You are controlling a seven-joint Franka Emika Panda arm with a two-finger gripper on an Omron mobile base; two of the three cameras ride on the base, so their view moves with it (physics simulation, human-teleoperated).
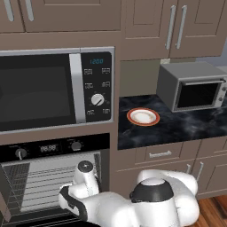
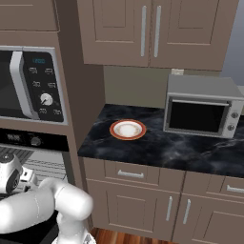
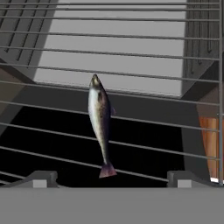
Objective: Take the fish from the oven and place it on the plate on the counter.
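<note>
Hand view: fish [image 3: 100, 124] lies on the oven's wire rack [image 3: 144, 78], head at 12, tail at 6, dead centre between the two finger tips [image 3: 43, 178] at the bottom corners. Gripper [image 3: 111, 181] is spread wide, nothing held. For a clean pick I'd drop straight down so the fingers straddle the body mid-length, close across the narrow width, not along it, and stay off the rack wires. Then lift clear before retracting toward the plate [image 1: 143, 117] on the counter [image 1: 186, 126], at 2 o'clock from the oven [image 1: 53, 177] in the left base view. Hard to tell: gripper height above the rack, fish thickness. Arm blocks the fish in both base views.
</note>
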